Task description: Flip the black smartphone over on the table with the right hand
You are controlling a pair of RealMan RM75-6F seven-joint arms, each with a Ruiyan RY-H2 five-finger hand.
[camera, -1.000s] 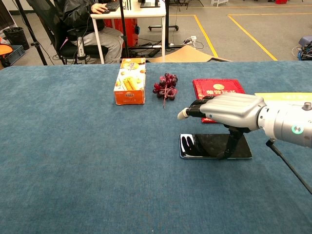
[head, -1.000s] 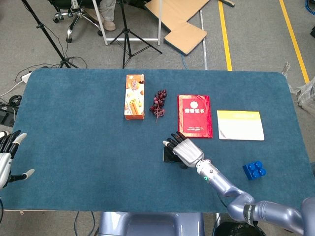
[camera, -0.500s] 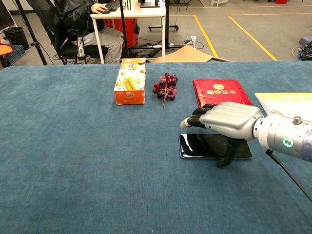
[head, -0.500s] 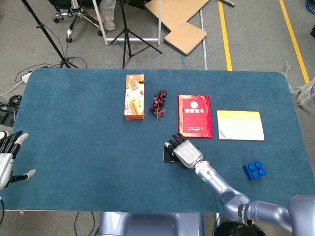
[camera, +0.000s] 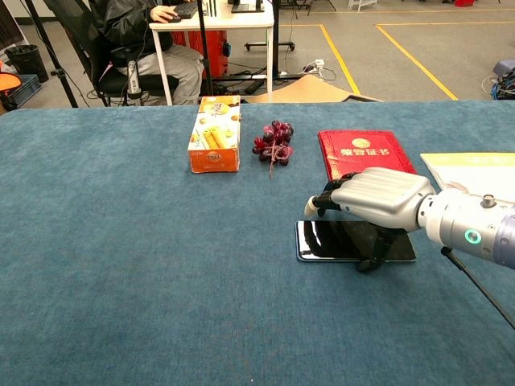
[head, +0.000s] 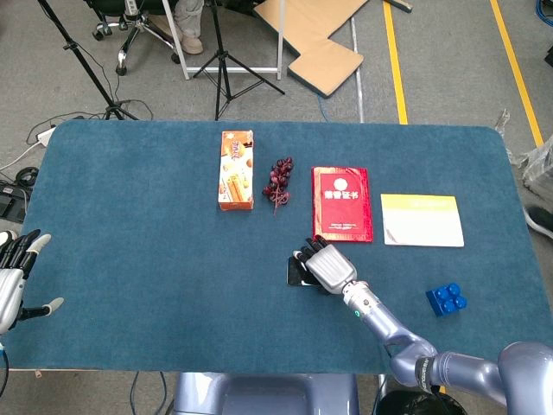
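Note:
The black smartphone (camera: 338, 240) lies flat and screen up on the blue table cloth, near the middle front; in the head view only its left end (head: 296, 273) shows past the hand. My right hand (camera: 376, 197) (head: 327, 266) arches over it, palm down. The thumb stands on the cloth against the phone's near edge, and the fingers curl down over its far edge; I cannot see them touching it. My left hand (head: 10, 281) hangs at the table's left edge, fingers spread and holding nothing.
Behind the phone lie an orange snack box (camera: 215, 134), a bunch of dark grapes (camera: 273, 141) and a red booklet (camera: 362, 149). A yellow-and-white notebook (head: 422, 220) and a blue toy block (head: 446, 299) sit to the right.
My right hand has dropped lower over the phone, its fingers have curled down from stretched forward, and the thumb has moved from the screen to the near edge. The phone has not moved.

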